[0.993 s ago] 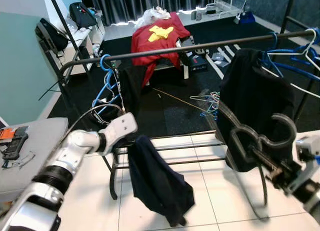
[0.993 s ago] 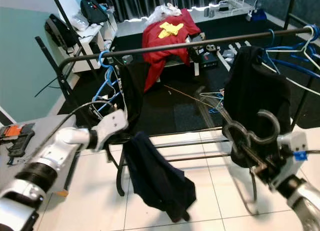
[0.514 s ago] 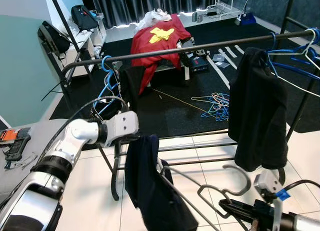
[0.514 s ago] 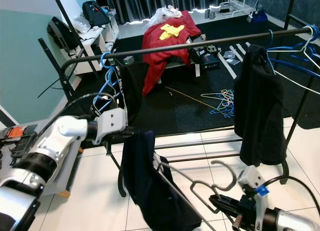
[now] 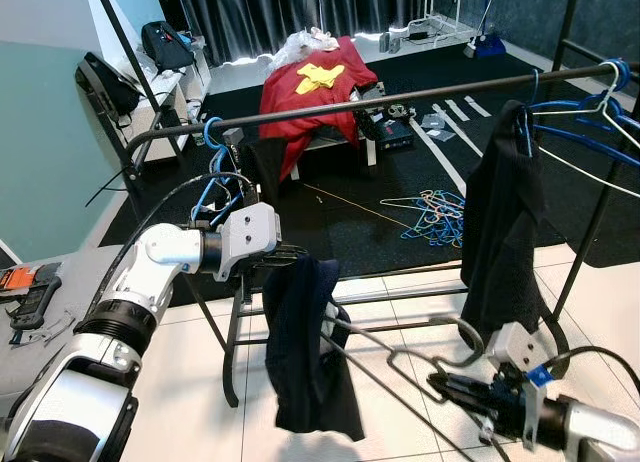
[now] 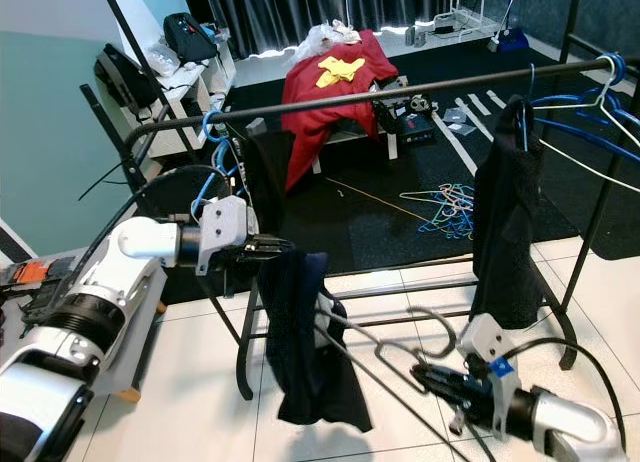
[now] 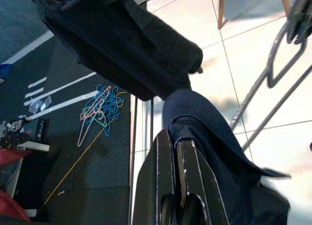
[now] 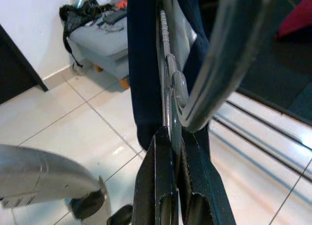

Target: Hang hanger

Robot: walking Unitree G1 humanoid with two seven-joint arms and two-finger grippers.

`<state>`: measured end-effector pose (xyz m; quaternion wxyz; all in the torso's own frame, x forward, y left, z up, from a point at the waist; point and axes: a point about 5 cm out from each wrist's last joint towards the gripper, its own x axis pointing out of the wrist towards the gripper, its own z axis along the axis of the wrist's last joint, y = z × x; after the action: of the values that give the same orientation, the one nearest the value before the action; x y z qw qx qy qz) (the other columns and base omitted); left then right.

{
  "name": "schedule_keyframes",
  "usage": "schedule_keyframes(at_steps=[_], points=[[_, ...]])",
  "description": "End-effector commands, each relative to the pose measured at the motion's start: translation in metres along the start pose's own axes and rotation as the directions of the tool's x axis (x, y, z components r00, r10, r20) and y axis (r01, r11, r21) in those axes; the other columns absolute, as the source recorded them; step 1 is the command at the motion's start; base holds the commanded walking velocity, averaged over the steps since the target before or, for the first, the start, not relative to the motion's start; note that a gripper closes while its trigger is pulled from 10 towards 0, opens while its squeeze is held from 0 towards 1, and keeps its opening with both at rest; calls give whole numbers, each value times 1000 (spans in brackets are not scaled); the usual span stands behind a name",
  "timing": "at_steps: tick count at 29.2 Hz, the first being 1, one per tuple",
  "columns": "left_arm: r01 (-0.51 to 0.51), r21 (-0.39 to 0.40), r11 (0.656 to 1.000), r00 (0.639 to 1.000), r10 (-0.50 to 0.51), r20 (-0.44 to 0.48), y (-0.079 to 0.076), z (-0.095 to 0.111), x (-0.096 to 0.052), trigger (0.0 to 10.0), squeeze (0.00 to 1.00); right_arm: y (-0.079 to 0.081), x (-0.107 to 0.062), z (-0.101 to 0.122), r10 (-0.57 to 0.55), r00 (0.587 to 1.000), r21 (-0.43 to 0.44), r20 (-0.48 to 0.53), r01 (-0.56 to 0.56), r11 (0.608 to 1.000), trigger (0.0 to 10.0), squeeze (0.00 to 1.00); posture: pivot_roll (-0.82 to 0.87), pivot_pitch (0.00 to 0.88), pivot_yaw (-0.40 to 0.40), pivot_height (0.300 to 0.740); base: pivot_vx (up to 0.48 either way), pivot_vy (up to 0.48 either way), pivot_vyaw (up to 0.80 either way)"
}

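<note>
- Nearest, low on the robot's right, the right claw is seen clamped tight on the neck of a grey hanger, just below its hook; in the right wrist view the fingers are pressed together on the metal.
- The hanger is held low over the tiled floor, tilted, with its hook curling upward and its far end reaching into a dark garment.
- The garment is gripped at its upper edge by the left claw, whose fingers are closed on the cloth; the rest of it is left hanging down beside the lower bars of the rack.
- The step in hand is judged to be the threading of the hanger into the garment, not yet the hanging itself; how far the hanger is seated inside cannot be told.
- Next, the hanger would need to be worked fully into the shoulders, then lifted so that its hook clears and drops over the rail.
- On the rail, a black garment is hung at the right beside blue hangers, and another blue hanger at the left.
- Beyond, loose hangers are scattered on dark carpet, and a red cloth is draped further back.
</note>
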<state>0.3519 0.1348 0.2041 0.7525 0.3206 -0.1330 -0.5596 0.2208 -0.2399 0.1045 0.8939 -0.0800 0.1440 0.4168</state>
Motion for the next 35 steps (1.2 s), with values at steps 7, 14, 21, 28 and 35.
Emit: schedule_keyframes(at_steps=[7,14,21,28,35], points=[[-26,17,1000,1000,26,17,7,3,3,10000,0,1,6,32,24,992,-56,125,-17,998,10000,0,-98,13,166,740,0,0,0],[6,16,1000,998,-7,66,4,9,11,10000,0,2,6,68,12,954,-83,298,14,996,10000,0,-103,14,173,740,0,0,0],[49,6,999,991,-49,128,0,18,20,10000,0,-2,15,74,15,945,-90,327,16,996,10000,0,-102,11,173,740,0,0,0],[4,-46,999,976,6,218,9,34,26,10000,0,-3,32,69,42,947,-68,317,-22,997,10000,0,-95,11,165,740,0,0,0],[-123,-116,986,947,152,284,34,49,17,10000,0,-11,41,61,-44,954,-97,297,76,992,10000,0,-92,11,159,740,0,0,0]])
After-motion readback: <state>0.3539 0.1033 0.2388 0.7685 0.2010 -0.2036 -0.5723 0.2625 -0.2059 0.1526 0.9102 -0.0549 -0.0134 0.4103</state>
